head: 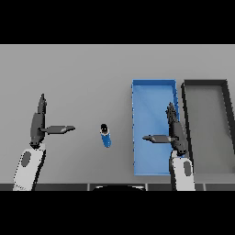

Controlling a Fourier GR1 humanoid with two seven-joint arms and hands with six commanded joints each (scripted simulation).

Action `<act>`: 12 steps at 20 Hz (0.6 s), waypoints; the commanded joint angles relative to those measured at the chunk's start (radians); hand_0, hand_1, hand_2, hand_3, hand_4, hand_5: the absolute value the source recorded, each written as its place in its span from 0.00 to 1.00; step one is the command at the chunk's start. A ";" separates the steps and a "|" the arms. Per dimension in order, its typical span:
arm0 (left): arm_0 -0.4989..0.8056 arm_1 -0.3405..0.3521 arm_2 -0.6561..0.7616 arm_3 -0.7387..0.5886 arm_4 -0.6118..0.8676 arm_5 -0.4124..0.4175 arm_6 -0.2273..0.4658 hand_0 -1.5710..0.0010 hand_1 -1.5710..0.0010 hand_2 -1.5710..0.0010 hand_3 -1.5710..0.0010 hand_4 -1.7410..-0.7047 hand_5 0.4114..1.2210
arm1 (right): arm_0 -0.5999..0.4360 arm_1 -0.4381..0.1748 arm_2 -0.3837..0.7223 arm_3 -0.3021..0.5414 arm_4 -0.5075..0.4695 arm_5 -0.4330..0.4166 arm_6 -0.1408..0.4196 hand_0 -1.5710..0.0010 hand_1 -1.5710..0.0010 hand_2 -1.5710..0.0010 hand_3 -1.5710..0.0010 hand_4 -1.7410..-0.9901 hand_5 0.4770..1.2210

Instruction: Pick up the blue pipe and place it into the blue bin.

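Grey worktop (82, 73): blue pipe (105, 136) beside blue bin (153, 87); grey bin (206, 85) rightmost; left hand (38, 123) released, apart; right hand (174, 131) released over blue bin

We see grey table (69, 73). On it: blue pipe (105, 136) near middle, blue bin (153, 87) to its right, dark bin (204, 84) just beside blue bin.

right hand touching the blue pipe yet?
Apart. In the head view the right hand hangs over the blue bin, while the blue pipe lies on bare table left of the bin.
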 commanded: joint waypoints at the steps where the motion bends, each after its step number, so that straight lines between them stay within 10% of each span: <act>1: 0.003 0.000 0.000 -0.002 0.000 0.001 -0.006 1.00 1.00 1.00 1.00 0.64 0.22 | 0.003 0.000 0.000 -0.002 0.000 0.000 -0.002 1.00 1.00 1.00 1.00 0.69 0.19; 6: 0.029 0.005 -0.002 -0.027 0.000 0.004 -0.016 1.00 1.00 1.00 1.00 0.64 0.22 | 0.037 0.001 0.010 -0.023 0.001 0.005 -0.018 1.00 1.00 1.00 1.00 0.69 0.19; 8: 0.043 0.144 -0.051 -0.044 0.010 -0.223 -0.088 1.00 1.00 1.00 1.00 0.64 0.22 | 0.076 -0.072 0.071 -0.080 0.087 0.046 -0.075 1.00 1.00 1.00 1.00 0.69 0.19; 12: 0.033 0.207 -0.070 -0.037 0.036 -0.351 -0.101 1.00 1.00 1.00 1.00 0.64 0.22 | 0.134 -0.113 0.114 -0.145 0.145 0.064 -0.069 1.00 1.00 1.00 1.00 0.70 0.19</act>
